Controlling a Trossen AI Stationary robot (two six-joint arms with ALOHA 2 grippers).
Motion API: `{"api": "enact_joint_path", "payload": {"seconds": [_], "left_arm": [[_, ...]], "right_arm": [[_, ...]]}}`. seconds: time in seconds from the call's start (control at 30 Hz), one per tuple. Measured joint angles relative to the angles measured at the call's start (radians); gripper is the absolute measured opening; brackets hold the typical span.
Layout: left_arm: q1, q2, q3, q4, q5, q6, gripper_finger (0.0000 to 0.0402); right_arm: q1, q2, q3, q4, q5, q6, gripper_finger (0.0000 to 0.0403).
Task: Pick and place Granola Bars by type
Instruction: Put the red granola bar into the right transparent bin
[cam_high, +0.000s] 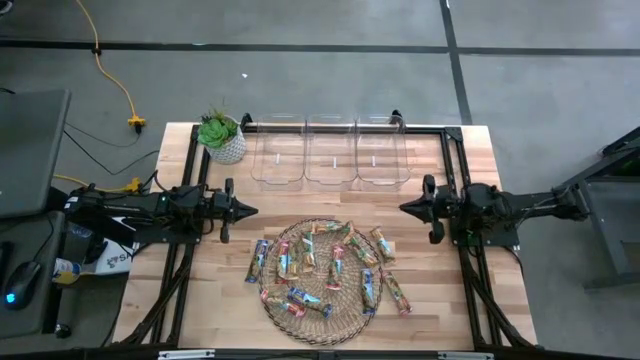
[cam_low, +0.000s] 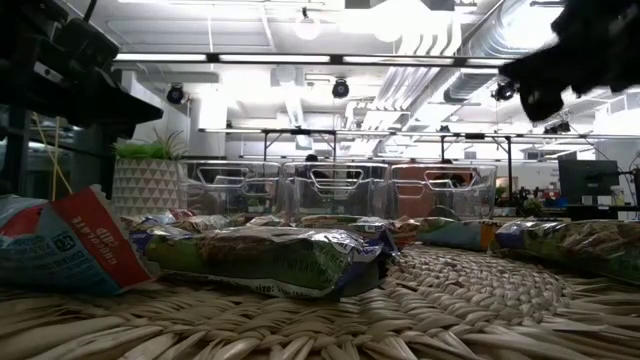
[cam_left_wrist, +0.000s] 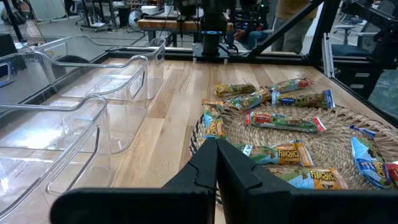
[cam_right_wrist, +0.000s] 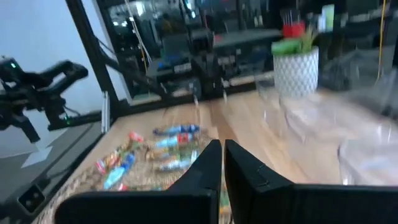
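The granola bars (cam_high: 325, 270) lie mixed on the round wicker mat (cam_high: 345, 325), near the clear bins (cam_high: 330, 160). Left hand (cam_high: 250, 210) and right hand (cam_high: 405, 208) hover pinched together, empty. Pick one loose edge bar first.

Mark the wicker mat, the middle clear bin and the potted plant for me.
wicker mat (cam_high: 345, 318): high view, bare weave near its front rim.
middle clear bin (cam_high: 330, 150): high view, centre of its floor.
potted plant (cam_high: 217, 130): high view, green leaves above the white pot.
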Motion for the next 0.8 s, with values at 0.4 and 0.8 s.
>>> {"api": "enact_joint_path", "payload": {"seconds": [0.4,0.8], "left_arm": [[0.0,0.0,0.0,0.0,0.0,0.0,0.0001],[0.0,0.0,0.0,0.0,0.0,0.0,0.0001]], "right_arm": [[0.0,0.062,0.299,-0.18,0.103,0.005,0.001],[0.0,0.415,0.818,-0.593,0.18,0.003,0.0011]]}}
